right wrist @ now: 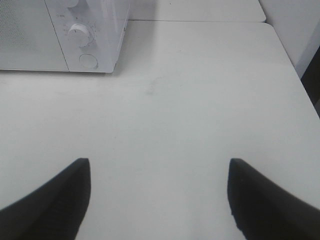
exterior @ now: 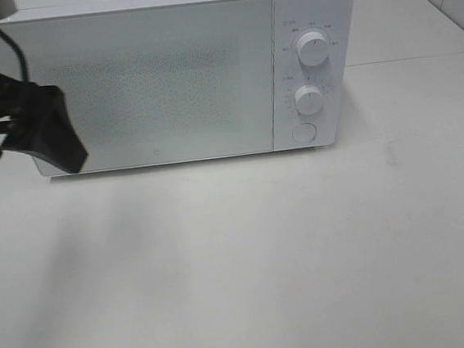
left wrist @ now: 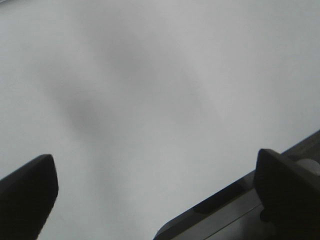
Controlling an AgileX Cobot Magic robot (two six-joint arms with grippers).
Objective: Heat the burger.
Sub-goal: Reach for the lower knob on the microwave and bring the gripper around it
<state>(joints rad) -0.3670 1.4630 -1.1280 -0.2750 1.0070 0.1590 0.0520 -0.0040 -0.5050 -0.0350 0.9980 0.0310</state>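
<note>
White box microwave, frosted door shut, two round dials, on white tabletop. Left gripper in front of the door's left edge, jaws wide apart, empty. Right gripper above the tabletop, jaws apart, empty. Burger not visible in any view; its position relative to the grippers can't be told.

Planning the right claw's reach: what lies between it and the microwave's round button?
Nothing but bare tabletop between the right claw and the button, as the right wrist view shows.
</note>
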